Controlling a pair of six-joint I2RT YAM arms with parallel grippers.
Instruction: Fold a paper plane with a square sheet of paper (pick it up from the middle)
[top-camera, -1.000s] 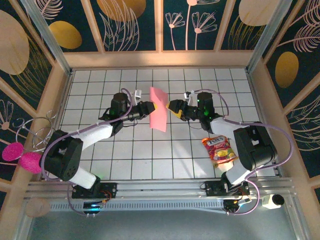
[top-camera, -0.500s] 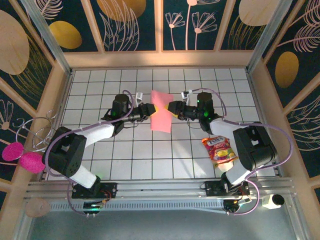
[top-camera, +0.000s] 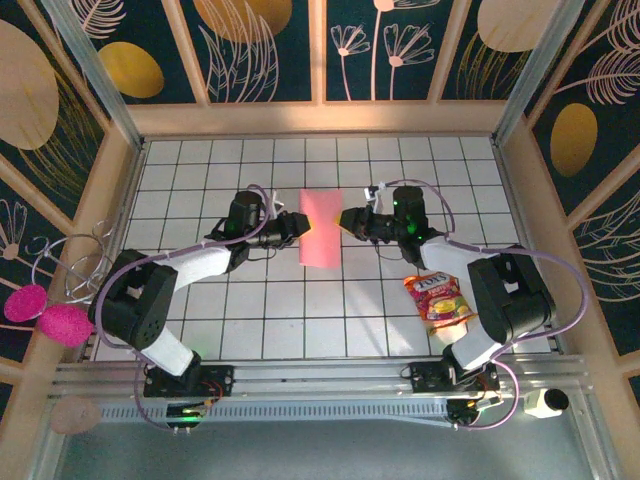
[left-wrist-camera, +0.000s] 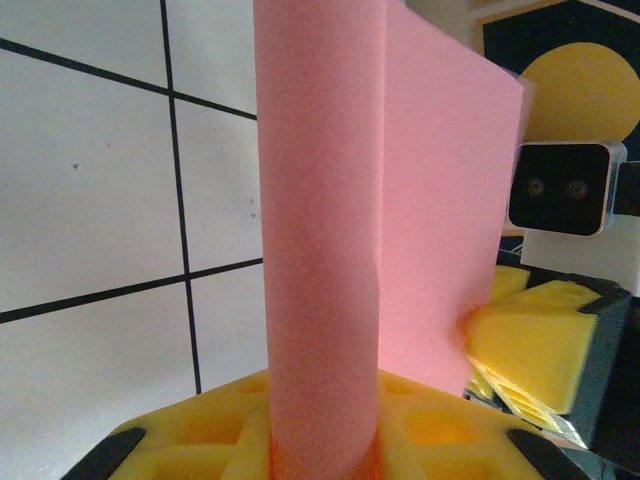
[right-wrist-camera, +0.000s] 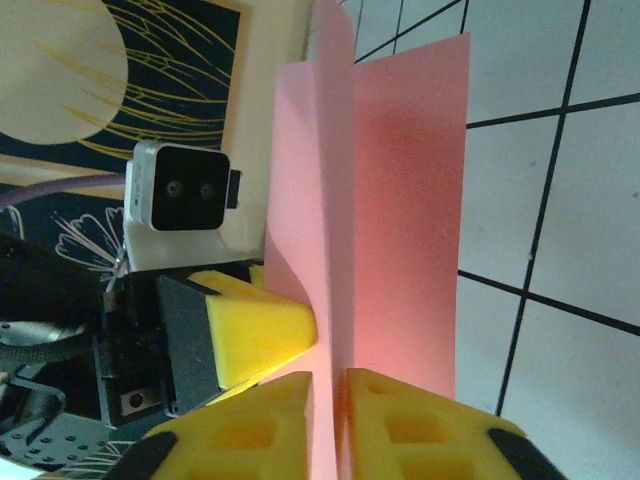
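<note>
**Desk:** Where is the sheet right now?

**Operator:** I have the pink sheet (top-camera: 320, 230) up off the tiled table (top-camera: 200, 330), held between my two arms around the middle of the floor, a little toward the far side. It's doubled over along a crease that runs up the frame in both wrist views. From above it reads as a narrow strip rather than a square.

**Desk:** Who's got hold of it?

**Operator:** Both. My left gripper (top-camera: 297, 226) comes at it from the left and is clamped on the sheet. On the left wrist camera I see the rounded fold rising straight out from between its yellow pads (left-wrist-camera: 200, 440). My right gripper (top-camera: 346, 219) meets it from the opposite side. On the right wrist camera its two yellow fingers (right-wrist-camera: 400, 420) sit tight on either face of the paper's edge, so I read the right as pinching the sheet too.

**Desk:** How near are the two grippers?

**Operator:** Nearly tip to tip, with just the paper between them. Each wrist camera shows me the other arm's yellow fingertip pressed right up to the sheet.

**Desk:** Anything else on the table?

**Operator:** A red and yellow snack packet (top-camera: 437, 298) lies flat by my right arm, well apart from the sheet.
</note>
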